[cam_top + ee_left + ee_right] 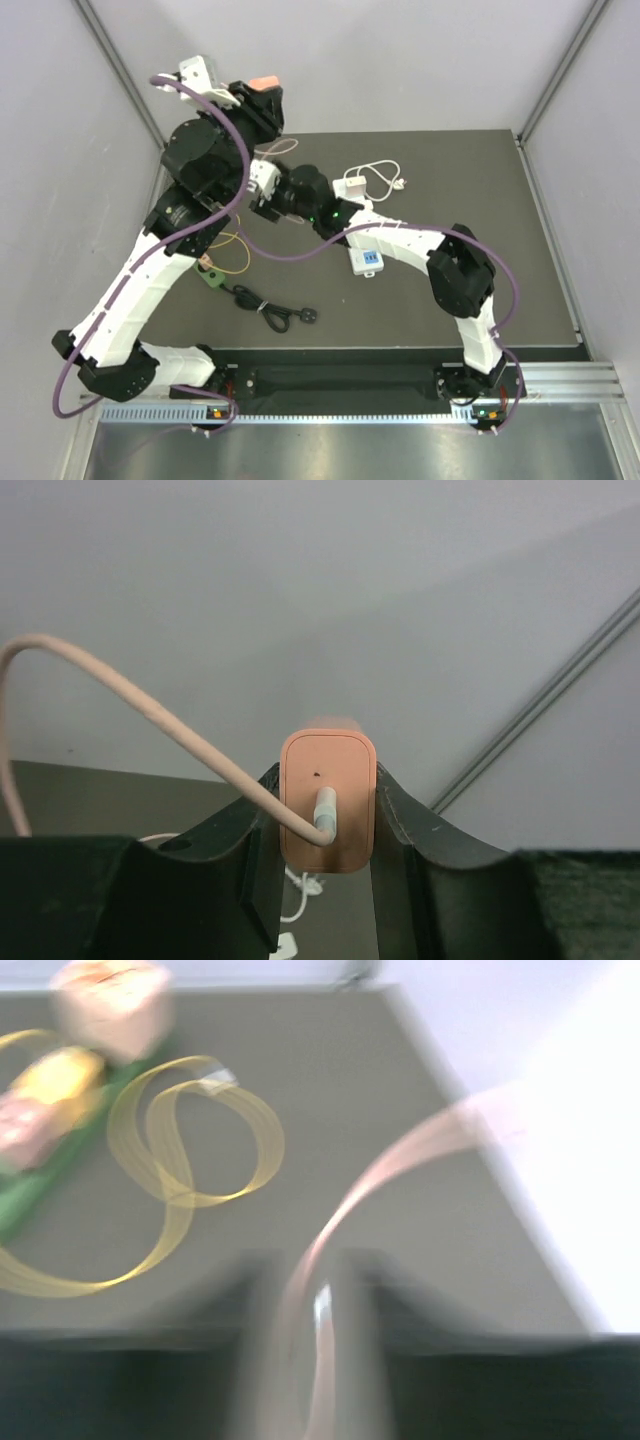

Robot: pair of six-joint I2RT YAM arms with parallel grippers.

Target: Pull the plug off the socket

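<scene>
Table (480, 200): dark top. My L claw (328, 785) was raised at far-left, pinching orange socket (348, 770) by its sides. Plug (326, 818) sat in socket face, pink cable (150, 712) attached. My R claw (310, 1280): cable ran btwn fingers; view blurred, grip state indeterminate.

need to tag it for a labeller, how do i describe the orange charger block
Follow the left arm up from the table. Its tool grips a salmon-orange charger block with a pink cable plugged in; the other chargers are down on the table.
</scene>
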